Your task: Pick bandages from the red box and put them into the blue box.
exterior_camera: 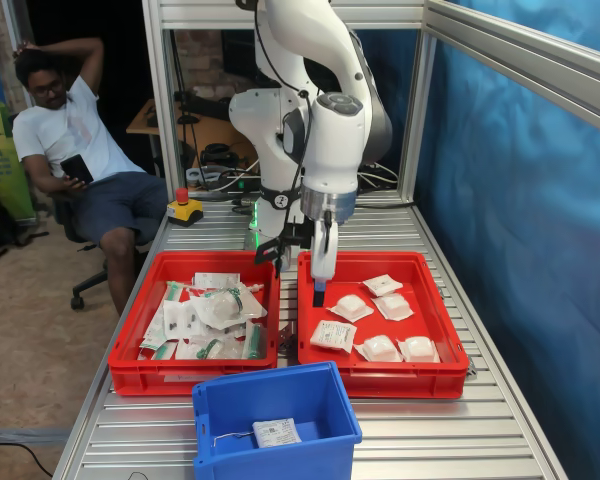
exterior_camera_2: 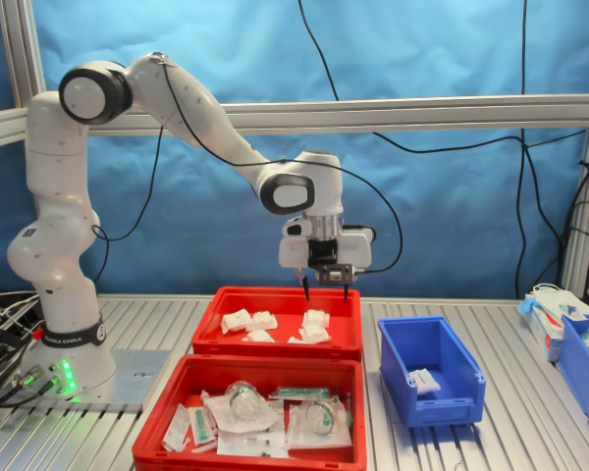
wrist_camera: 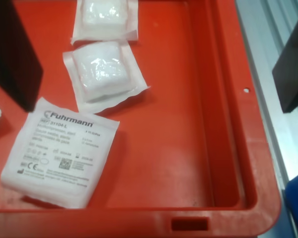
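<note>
Nearest the first exterior view's camera, on the ribbed metal worktop, the blue box holds one flat white packet. Beyond it sit two red trays: the red box with six white bandages, and beside it another crowded with green-and-white packets. Over the red box hangs the claw, spread and holding nothing; farther back, blue curtains and a seated man.
</note>
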Robot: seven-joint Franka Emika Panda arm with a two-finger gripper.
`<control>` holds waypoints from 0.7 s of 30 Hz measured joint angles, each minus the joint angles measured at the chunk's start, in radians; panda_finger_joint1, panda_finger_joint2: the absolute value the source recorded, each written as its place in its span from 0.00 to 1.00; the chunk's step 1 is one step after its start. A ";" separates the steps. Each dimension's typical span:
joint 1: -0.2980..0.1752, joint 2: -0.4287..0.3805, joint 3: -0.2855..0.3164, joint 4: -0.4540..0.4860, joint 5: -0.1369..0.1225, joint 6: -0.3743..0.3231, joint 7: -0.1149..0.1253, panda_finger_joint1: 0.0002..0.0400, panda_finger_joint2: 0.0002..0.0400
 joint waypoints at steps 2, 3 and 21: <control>0.002 0.011 0.000 0.000 0.000 0.006 0.000 1.00 1.00; 0.003 0.017 0.000 0.000 0.000 0.008 0.000 1.00 1.00; 0.007 0.089 0.000 -0.001 0.000 0.023 0.000 1.00 1.00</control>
